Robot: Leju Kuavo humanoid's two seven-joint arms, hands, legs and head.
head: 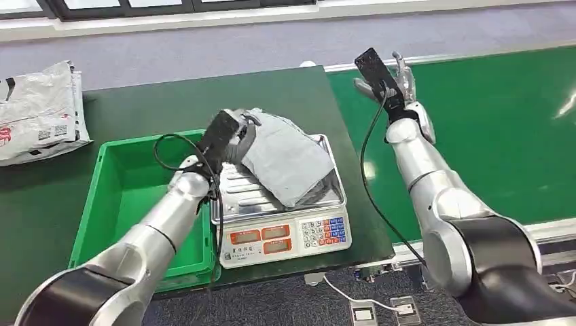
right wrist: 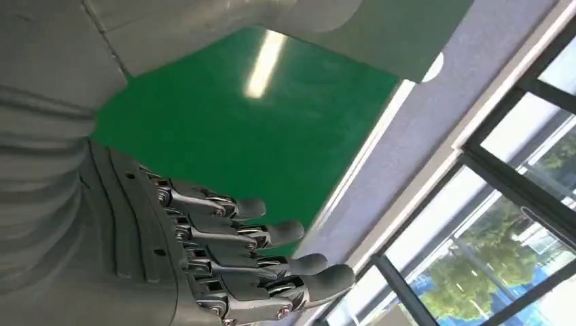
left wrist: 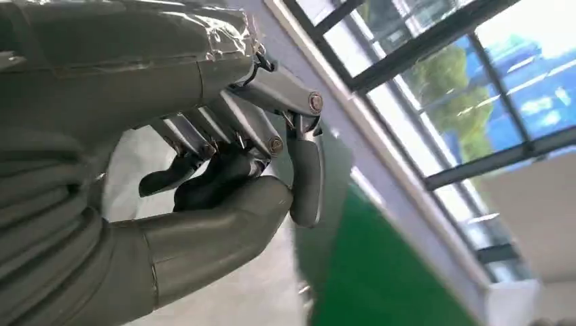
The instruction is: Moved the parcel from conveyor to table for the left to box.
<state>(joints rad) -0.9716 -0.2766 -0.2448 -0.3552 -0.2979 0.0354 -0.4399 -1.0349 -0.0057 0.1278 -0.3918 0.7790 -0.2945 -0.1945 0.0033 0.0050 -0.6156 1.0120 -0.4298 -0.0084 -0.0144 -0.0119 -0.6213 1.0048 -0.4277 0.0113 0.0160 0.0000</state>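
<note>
While left hand (head: 239, 138) grips grey parcel (head: 289, 157), no writing reads.

Parcel (head: 289, 163) on scale (head: 285, 234), bin (head: 115, 183) left, conveyor (head: 489, 129) right.

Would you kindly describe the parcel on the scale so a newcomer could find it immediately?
On the dark green table, between the green bin and the conveyor, stands a white scale. The grey parcel lies on its steel pan, with the left hand at its edge. Unlike the white printed bags at the far corner, it is plain grey.
</note>
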